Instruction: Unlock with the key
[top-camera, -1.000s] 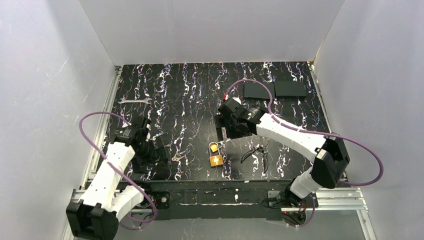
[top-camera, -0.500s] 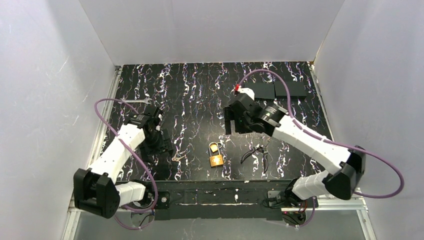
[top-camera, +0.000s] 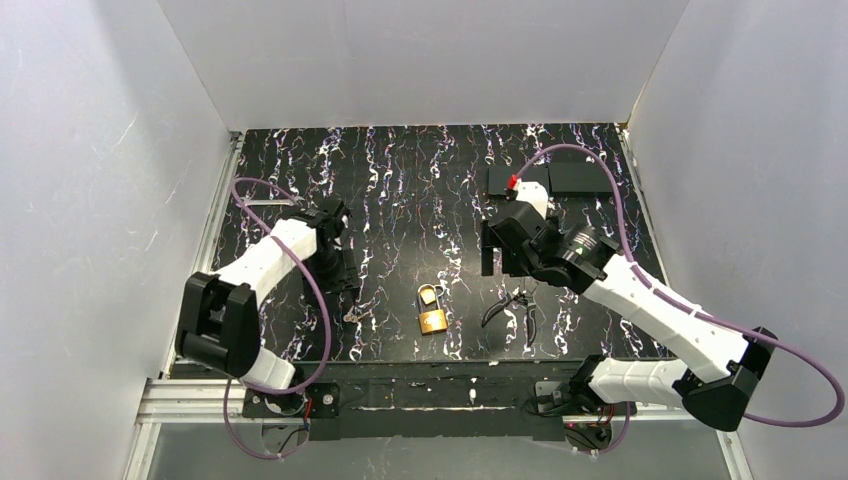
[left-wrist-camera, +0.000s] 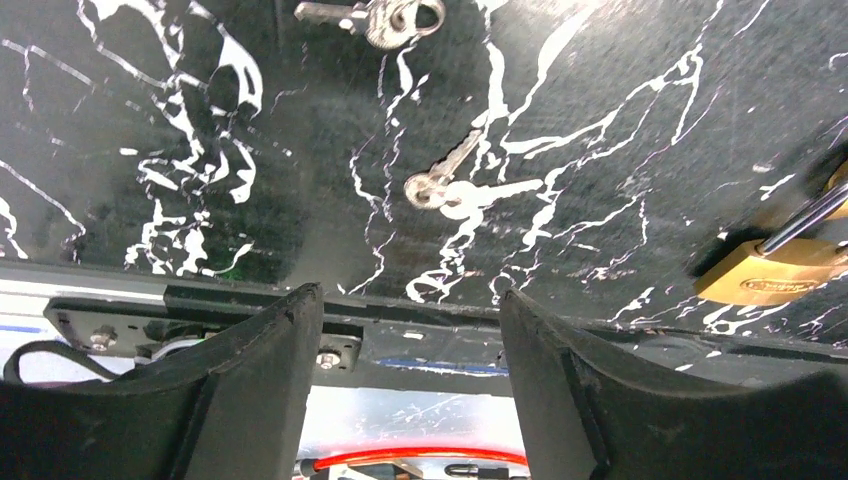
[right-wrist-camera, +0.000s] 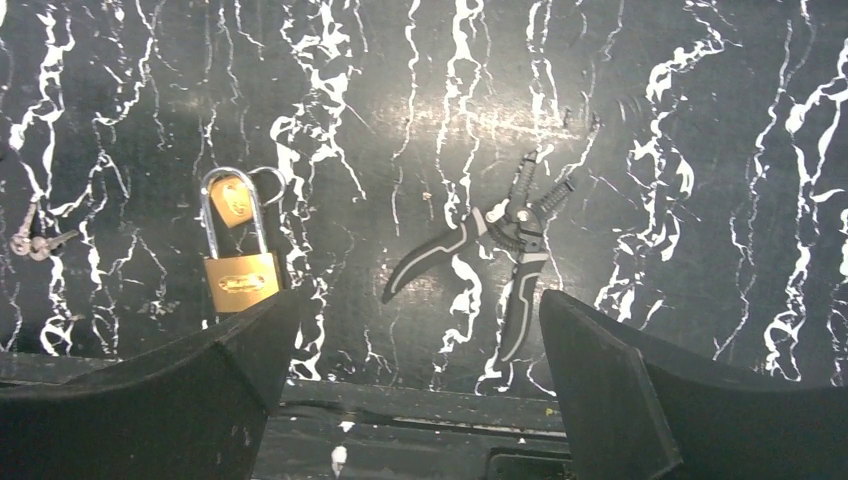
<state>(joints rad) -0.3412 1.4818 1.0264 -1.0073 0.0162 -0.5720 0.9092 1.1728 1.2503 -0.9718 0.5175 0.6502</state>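
Stamp on padlock (right-wrist-camera: 243, 283) unreadable

1. Black-handled pliers (top-camera: 515, 300) lie flat on the worktop (top-camera: 400, 170), handles splayed towards its near edge.
2. Worktop surface: black with white veining.
3. Two flat black plates (top-camera: 580, 177) sit side by side at the far right.
4. White walls (top-camera: 400, 60) enclose three sides.

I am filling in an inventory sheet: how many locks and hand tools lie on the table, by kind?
Padlocks: 2 (large padlock, small padlock)
Pliers: 1
Wrench: 1
Total: 4
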